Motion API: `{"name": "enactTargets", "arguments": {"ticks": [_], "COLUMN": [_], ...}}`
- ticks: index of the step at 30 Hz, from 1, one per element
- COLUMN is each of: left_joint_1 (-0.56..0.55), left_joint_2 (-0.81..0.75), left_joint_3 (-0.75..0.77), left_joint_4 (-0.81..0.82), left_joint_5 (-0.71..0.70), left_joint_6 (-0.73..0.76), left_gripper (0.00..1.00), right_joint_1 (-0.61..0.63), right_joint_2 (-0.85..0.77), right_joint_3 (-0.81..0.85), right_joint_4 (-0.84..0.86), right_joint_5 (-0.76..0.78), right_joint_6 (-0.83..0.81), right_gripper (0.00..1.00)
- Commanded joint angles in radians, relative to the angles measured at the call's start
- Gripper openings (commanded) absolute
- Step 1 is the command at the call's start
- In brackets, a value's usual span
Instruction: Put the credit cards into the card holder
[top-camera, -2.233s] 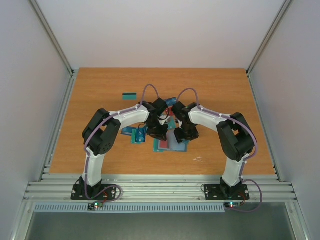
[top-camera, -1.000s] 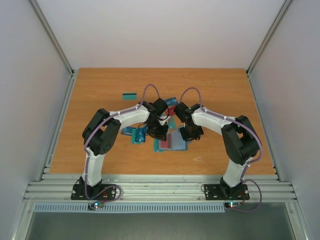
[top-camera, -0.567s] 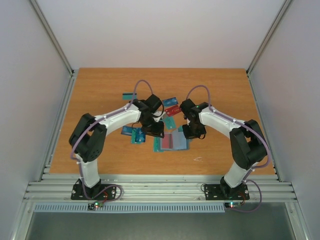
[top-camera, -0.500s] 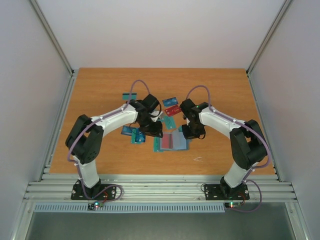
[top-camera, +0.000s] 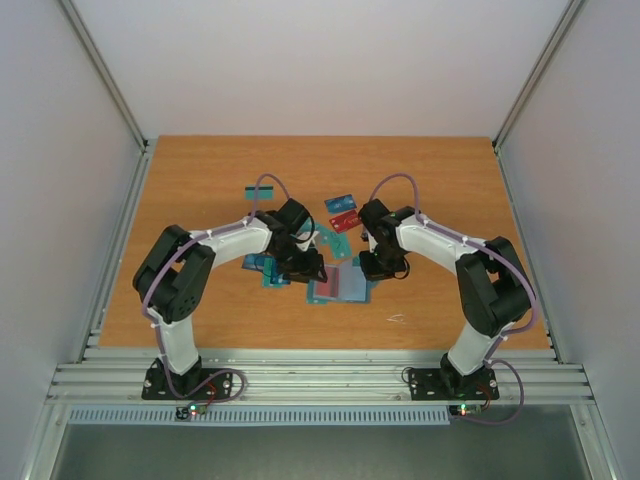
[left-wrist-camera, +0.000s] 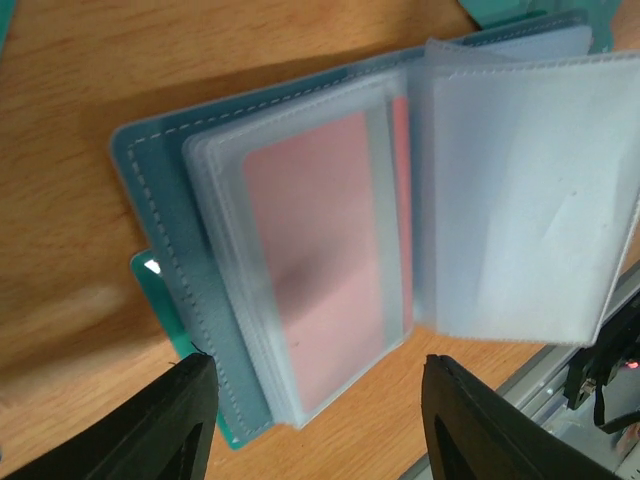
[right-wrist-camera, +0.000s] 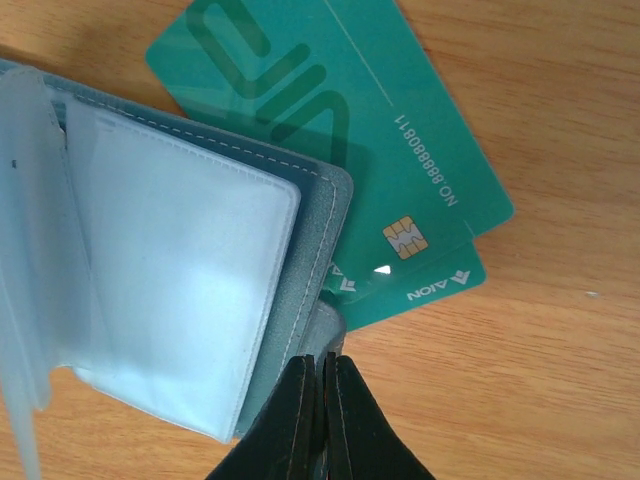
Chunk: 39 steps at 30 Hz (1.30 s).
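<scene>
**Left gripper lets go; a red card sits in the holder**

The left gripper (left-wrist-camera: 318, 400) has opened wide, holds nothing and has drawn off toward 9 o'clock. A red card (left-wrist-camera: 320, 270) lies inside a clear sleeve of the holder (left-wrist-camera: 165, 220), so I judge that card filed, with loose cards (top-camera: 345, 218) on the table still to go. The right gripper (right-wrist-camera: 322, 365) has closed up, with its tips at the holder's cover on the 3 o'clock side. Whether it pins or pinches the cover I cannot tell. The holder lies open, face up, a little toward 6 o'clock from table centre, between the grippers. Its long axis runs 9 to 3 and its spine 12 to 6. It lies partly over teal cards (right-wrist-camera: 340, 130).
</scene>
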<state>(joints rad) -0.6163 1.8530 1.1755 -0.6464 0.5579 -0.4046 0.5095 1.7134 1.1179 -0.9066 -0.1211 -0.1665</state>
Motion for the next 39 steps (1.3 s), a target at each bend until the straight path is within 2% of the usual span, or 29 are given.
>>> {"name": "enactTargets", "arguments": {"ticks": [1, 14, 25, 39], "left_joint_1": [0.01, 0.012, 0.012, 0.012], "left_joint_2": [0.024, 0.004, 0.009, -0.044], "left_joint_3": [-0.02, -0.044, -0.112, -0.083], "left_joint_4": [0.08, 0.082, 0.204, 0.164], "left_joint_5": [0.022, -0.065, 0.006, -0.017], "left_joint_6": [-0.017, -0.016, -0.065, -0.076], "left_gripper": [0.57, 0.62, 0.62, 0.6], "right_joint_1": [-0.002, -0.004, -0.003, -0.003], "right_joint_2": [0.024, 0.041, 0.057, 0.071], "right_joint_3": [-0.013, -0.017, -0.01, -0.02], "right_joint_4": [0.027, 0.038, 0.049, 0.088], "right_joint_5": [-0.037, -0.044, -0.084, -0.165], "right_joint_6": [-0.002, -0.013, -0.022, -0.009], "right_gripper": [0.01, 0.01, 0.01, 0.01]}}
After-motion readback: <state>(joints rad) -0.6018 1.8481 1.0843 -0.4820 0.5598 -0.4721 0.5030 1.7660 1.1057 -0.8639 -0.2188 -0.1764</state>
